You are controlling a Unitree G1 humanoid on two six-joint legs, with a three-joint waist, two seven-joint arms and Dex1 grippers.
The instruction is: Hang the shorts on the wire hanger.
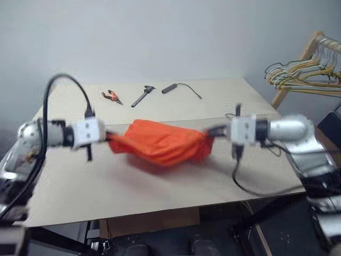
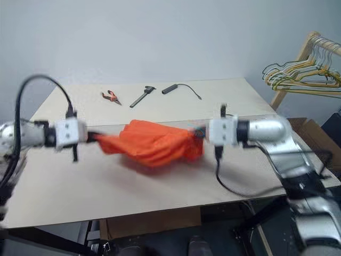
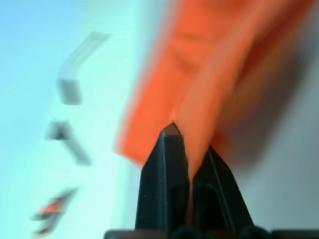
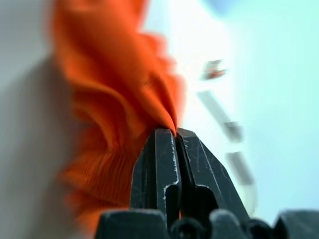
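The left gripper [image 1: 108,137] reaches in from the left side of the table [image 1: 160,186], its two black fingers [image 3: 167,174] pressed together on a fold of the shorts [image 1: 162,141]; the left wrist view shows orange cloth pinched in the narrow seam between them. The bright orange shorts hang stretched between the two arms above the middle of the pale tabletop, the bulk of the cloth sagging low in the centre, with a shadow beneath it; whether the lowest fold touches the surface cannot be told. On the far part of the table, behind the shorts, lie orange-handled pliers [image 1: 112,96], a small dark hammer-like tool [image 1: 143,96] and a black cable with a cylindrical end [image 1: 178,87], well apart from the cloth. To the right of the shorts, the right gripper [image 1: 209,132] comes in from the opposite side, its fingers [image 4: 164,159] likewise clamped tight on the gathered, ribbed edge of the orange cloth, as the right wrist view shows. At the far right, beyond the table's corner, a bunch of yellow, green and white hangers [image 1: 303,74] hangs from a wooden rack [image 1: 303,56], clear of both arms. A cardboard box [image 1: 152,221] sits on the floor under the table's near edge.
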